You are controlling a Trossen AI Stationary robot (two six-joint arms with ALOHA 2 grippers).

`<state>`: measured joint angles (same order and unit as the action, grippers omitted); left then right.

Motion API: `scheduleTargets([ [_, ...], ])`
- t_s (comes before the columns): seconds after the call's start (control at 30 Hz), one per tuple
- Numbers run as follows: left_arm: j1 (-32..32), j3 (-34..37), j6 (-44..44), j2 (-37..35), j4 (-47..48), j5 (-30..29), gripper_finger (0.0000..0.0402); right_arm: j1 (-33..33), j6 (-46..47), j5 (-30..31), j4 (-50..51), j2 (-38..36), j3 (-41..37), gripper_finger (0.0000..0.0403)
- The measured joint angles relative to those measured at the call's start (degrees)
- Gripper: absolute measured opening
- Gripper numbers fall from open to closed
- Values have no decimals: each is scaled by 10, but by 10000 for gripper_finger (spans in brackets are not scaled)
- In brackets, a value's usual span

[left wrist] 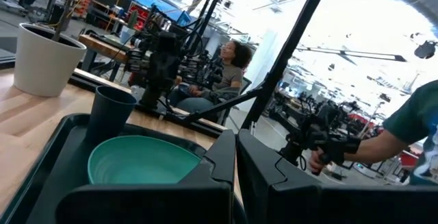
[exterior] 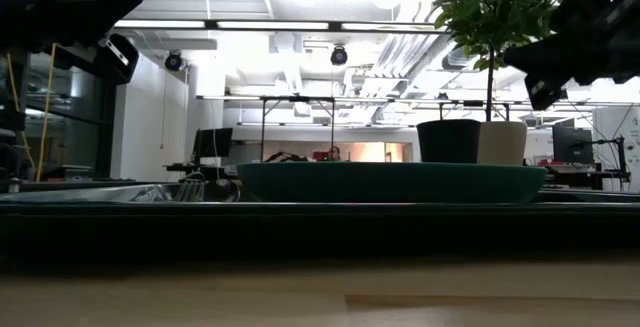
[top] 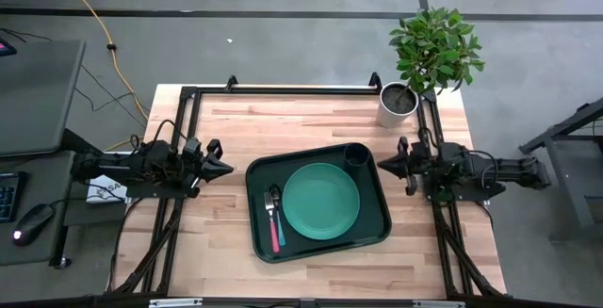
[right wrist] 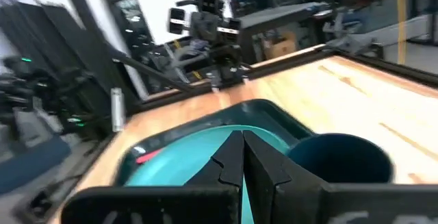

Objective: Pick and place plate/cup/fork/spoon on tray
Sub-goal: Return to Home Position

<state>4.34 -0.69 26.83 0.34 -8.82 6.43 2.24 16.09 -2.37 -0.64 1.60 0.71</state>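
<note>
The dark green tray (top: 259, 242) lies in the middle of the table. The teal plate (top: 320, 200) lies in it. The dark cup (top: 357, 154) stands upright in the tray's far right corner. The pink-handled fork (top: 276, 231) and the blue-handled spoon (top: 269, 216) lie side by side on the tray floor left of the plate. My left gripper (top: 229, 168) is shut and empty, left of the tray. My right gripper (top: 381, 165) is shut and empty, right of the cup. The cup (left wrist: 109, 118) and plate (left wrist: 140, 161) also show in the left wrist view.
A white pot with a green plant (top: 399, 104) stands at the table's far right corner. Black frame rails (top: 283, 89) run along the table's edges. A seated person (left wrist: 226, 70) and another person's arm (left wrist: 383, 145) show in the room beyond the table.
</note>
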Motion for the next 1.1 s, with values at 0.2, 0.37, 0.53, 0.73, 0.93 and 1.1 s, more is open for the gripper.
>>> scheduleTargets([
  [0.2,0,0,0,0,0,0,0,0,-7,20,4,15,0,0],
  [0.37,0,0,0,0,0,0,0,0,-6,19,4,18,0,0],
  [0.53,-2,0,0,-1,2,0,0,0,-6,19,4,18,0,0],
  [0.73,-20,-1,0,-1,1,0,0,0,-6,19,5,18,0,0],
  [0.93,-21,-1,0,-1,0,0,0,0,-6,19,5,18,0,0],
  [1.1,-21,-1,0,0,0,0,0,0,-6,19,5,18,0,0],
])
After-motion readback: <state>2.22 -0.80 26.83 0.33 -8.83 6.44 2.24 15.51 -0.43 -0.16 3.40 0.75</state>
